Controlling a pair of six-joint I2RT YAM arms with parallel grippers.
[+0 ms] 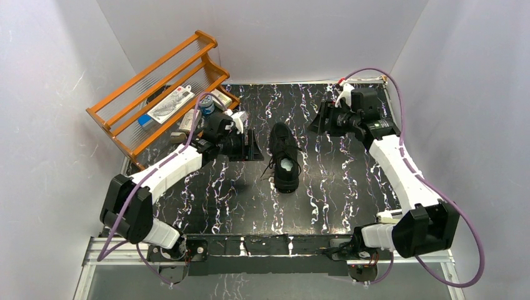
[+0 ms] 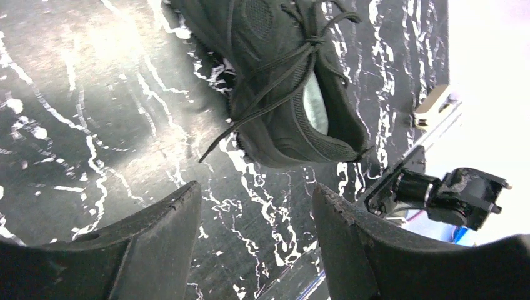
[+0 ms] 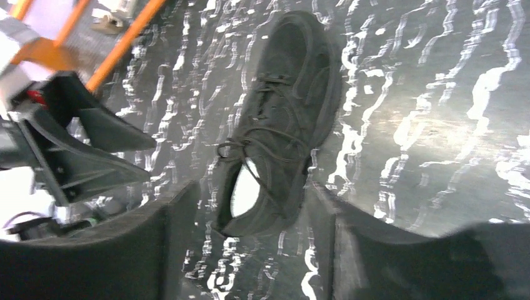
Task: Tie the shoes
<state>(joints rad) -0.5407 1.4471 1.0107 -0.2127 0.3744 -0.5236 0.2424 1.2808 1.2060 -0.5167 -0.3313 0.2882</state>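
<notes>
The black sneaker (image 1: 284, 156) lies on the dark marbled table (image 1: 212, 200), heel toward the arms, with its pale insole (image 1: 287, 165) showing. Thin black laces (image 2: 250, 112) cross the opening, and loose ends trail off its side onto the table. My left gripper (image 1: 256, 147) is open and empty, just left of the shoe. In the left wrist view the gripper (image 2: 256, 200) is short of the shoe (image 2: 281, 81). My right gripper (image 1: 314, 119) is open and empty, to the shoe's far right. In the right wrist view the gripper (image 3: 250, 200) frames the shoe's (image 3: 281, 112) heel from above.
An orange wooden rack (image 1: 159, 87) holding small items stands at the back left, close behind the left arm. White walls enclose the table on three sides. The left gripper's fingers (image 3: 94, 144) also show in the right wrist view.
</notes>
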